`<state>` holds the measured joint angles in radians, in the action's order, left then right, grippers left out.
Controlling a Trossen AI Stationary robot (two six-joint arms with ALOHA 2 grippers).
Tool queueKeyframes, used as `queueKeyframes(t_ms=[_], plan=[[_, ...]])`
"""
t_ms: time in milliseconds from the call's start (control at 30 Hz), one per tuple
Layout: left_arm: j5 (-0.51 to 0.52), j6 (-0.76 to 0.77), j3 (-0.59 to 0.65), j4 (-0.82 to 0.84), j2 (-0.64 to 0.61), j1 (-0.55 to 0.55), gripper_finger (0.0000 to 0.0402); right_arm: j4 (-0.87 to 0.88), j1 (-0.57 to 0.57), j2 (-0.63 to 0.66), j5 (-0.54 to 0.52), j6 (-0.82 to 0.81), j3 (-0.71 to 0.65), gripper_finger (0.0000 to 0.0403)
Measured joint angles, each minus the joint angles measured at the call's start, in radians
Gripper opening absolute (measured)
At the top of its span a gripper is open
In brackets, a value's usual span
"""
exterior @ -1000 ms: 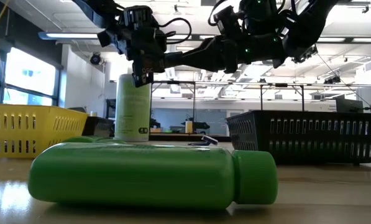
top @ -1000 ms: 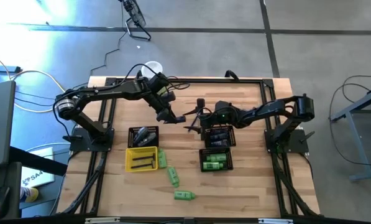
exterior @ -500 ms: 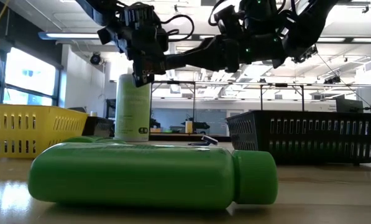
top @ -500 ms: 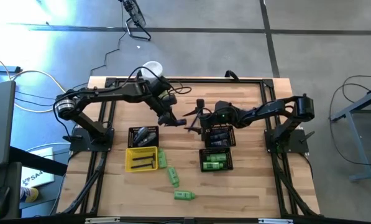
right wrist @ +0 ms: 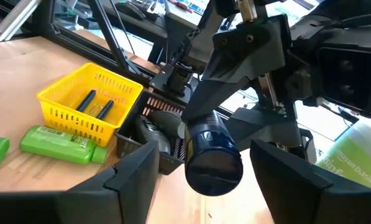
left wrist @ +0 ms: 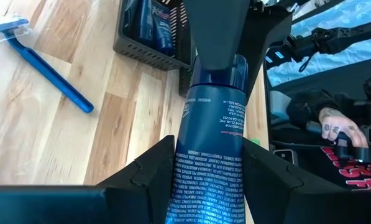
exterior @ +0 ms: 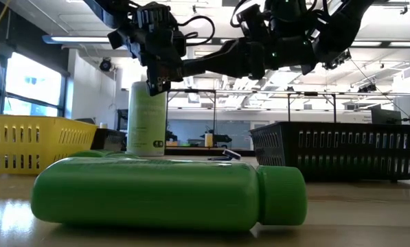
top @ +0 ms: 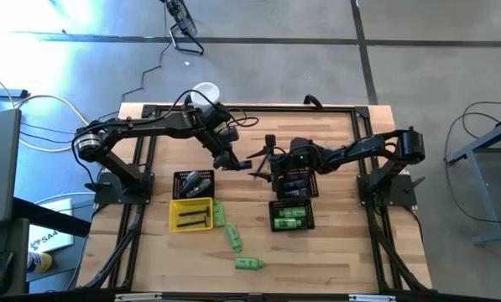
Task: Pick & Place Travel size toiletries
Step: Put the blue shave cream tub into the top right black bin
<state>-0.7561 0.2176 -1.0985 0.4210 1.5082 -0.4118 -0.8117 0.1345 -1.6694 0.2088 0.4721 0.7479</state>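
The dark blue tube [left wrist: 210, 155] is sitting pinched in the left hand [top: 227, 159], lifted off the desk [top: 334, 252] in the open middle strip, cap end pointing toward the right hand [top: 254, 165]; since a second ago the left arm is hardly moving, and in the last half second almost nothing is moving, so this is looking like a handover that is pausing, not finished. The right hand is hanging spread wide just beside the tube's end, fingers [right wrist: 132, 171] not touching it in the right wrist view, so the tube is not yet passing across. Judging by the layout, it is probably heading for the black basket [top: 295, 183] under the right arm, where dark tubes are already lying; the green bottles are sitting in the next basket [top: 291, 218]. Three green bottles [top: 236, 238] are lying loose on the near part of the desk, one filling the low view [exterior: 170, 192]. A blue razor [left wrist: 45, 65] is lying flat on bare wood below the left hand. Room is tight: both hands are crowding together, the basket wall is close underneath, and the tall pale canister [exterior: 147, 120] is standing behind; open desk is lying nearer the front edge
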Motion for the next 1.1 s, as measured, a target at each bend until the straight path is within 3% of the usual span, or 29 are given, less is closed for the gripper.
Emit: queueKeyframes(t_ms=[733, 1100], plan=[[-0.002, 0.0, 0.0, 0.001, 0.0, 0.0, 0.0158, -0.001, 0.0, 0.0, -0.002, 0.0, 0.0, 0.0137], [-0.001, 0.0, 0.0, 0.001, 0.0, 0.0, 0.0158, 0.0, 0.0, 0.0, -0.002, 0.0, 0.0, 0.0133]])
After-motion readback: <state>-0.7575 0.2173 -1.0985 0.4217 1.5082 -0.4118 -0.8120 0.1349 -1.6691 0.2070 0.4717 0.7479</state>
